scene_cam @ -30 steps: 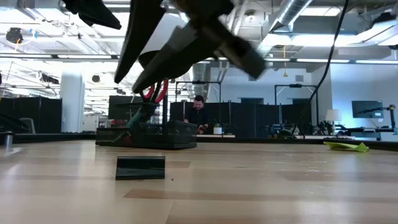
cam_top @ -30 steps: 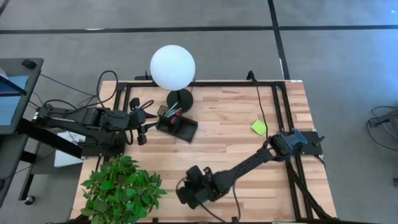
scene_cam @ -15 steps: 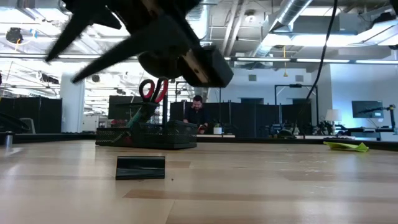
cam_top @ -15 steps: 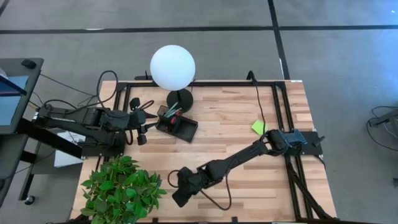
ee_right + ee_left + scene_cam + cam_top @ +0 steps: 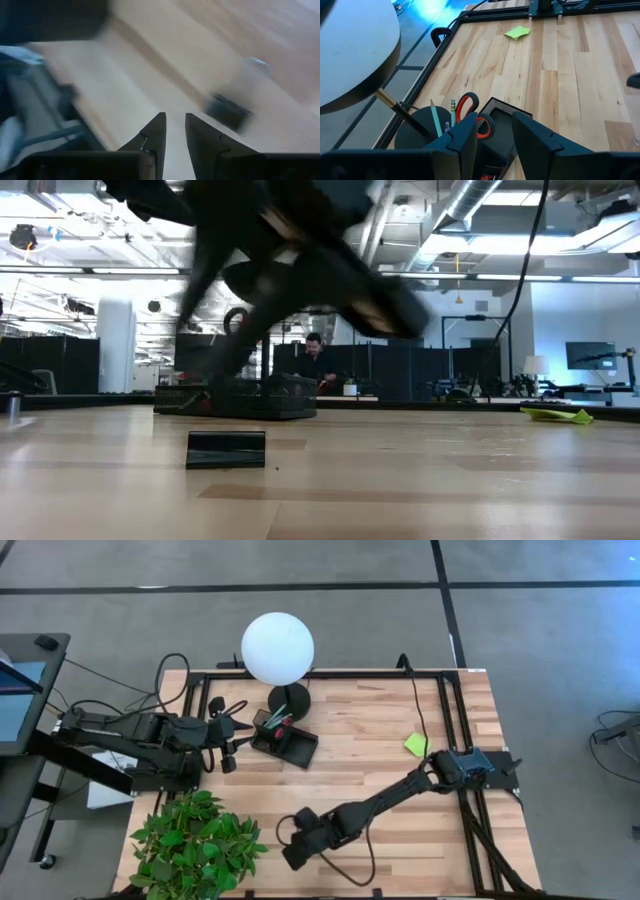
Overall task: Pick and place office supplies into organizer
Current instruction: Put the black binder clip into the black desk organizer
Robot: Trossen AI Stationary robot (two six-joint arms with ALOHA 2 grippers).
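On wooden table (image 5: 370, 765), organizer (image 5: 284, 743); open workshop beyond.

The right gripper (image 5: 292, 852) sits farther toward the plant (image 5: 195, 838) than a second ago, having swung along the table's (image 5: 380, 760) front edge; in the last half second it eases slightly back. From table height, its blurred arm now hides the scissors (image 5: 237, 323).
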